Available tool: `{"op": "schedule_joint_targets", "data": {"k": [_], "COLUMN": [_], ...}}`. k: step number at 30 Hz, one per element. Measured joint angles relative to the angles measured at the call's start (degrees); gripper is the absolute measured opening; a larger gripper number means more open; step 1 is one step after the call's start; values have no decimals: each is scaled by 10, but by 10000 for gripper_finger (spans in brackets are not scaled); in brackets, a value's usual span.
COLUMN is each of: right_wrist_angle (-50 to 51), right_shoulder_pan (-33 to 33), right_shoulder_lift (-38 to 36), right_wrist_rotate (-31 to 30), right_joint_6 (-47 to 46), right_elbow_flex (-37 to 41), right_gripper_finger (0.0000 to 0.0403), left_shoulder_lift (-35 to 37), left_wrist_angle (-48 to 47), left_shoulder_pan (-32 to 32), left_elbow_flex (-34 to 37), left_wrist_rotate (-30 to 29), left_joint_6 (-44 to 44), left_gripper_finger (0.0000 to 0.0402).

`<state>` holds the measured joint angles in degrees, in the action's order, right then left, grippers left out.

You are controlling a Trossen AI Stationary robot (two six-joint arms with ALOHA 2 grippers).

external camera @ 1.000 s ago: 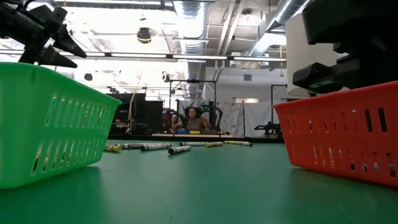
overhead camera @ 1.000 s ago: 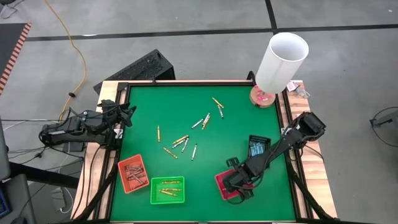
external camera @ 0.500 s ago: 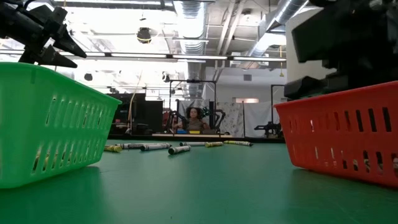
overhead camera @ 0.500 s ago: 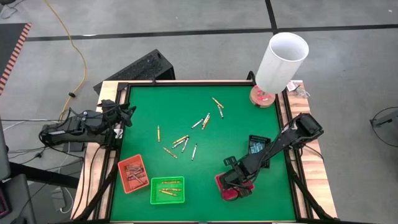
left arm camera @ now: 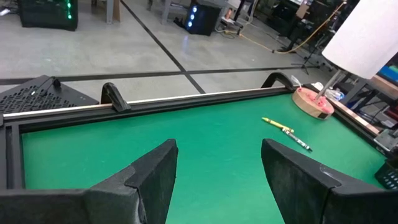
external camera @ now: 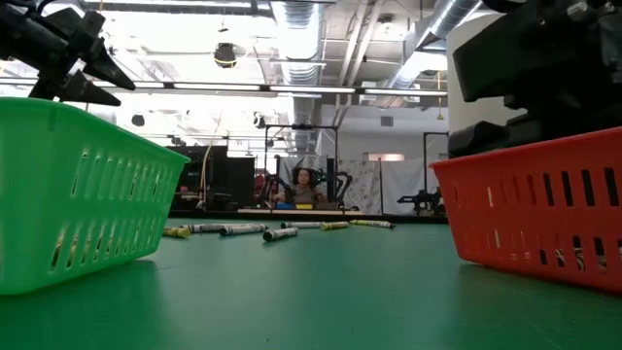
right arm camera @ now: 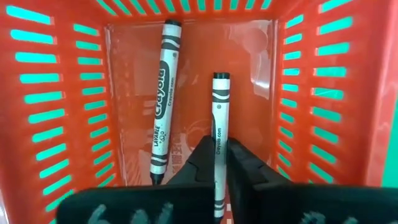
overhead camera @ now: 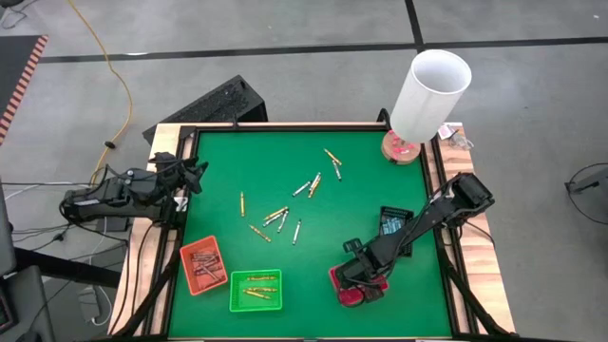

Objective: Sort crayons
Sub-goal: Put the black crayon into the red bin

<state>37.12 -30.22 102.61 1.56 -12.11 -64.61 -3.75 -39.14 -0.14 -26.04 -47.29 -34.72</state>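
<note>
Sorting looked partly done. The right claw (right arm camera: pixel 216 163), low inside the red tray (right arm camera: pixel 348 93) at the high view's lower right, pinched a grey paper-wrapped crayon (right arm camera: pixel 218 130) beside one already lying there (right arm camera: pixel 161 106). About a dozen slim crayons (overhead camera: pixel 275 216) remained mid-frame on the green felt bench (overhead camera: pixel 361 190). The left claw (overhead camera: pixel 195 174) waited, fingers apart, at the left edge. The trays were slotted plastic.

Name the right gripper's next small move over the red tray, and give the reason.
Probably open fully and lift clear: the right gripper sits inside the red tray, fingers only narrowly apart around a silver crayon beside another one lying on the floor.
</note>
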Motion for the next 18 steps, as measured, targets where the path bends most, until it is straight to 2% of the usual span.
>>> {"op": "schedule_joint_targets", "data": {"k": [11, 18], "right_wrist_angle": [15, 62], "right_shoulder_pan": [0, 0], "right_shoulder_lift": [2, 2], "right_wrist_rotate": [0, 0], "right_joint_6": [-10, -10], "right_elbow_flex": [-18, -63], "right_gripper_finger": [74, 82], "left_shoulder_lift": [0, 0], "left_wrist_angle": [0, 0], "left_shoulder_pan": [0, 0], "left_elbow_flex": [0, 0], "left_wrist_rotate": [0, -1], "left_joint_6": [0, 0], "left_gripper_finger": [223, 223]}}
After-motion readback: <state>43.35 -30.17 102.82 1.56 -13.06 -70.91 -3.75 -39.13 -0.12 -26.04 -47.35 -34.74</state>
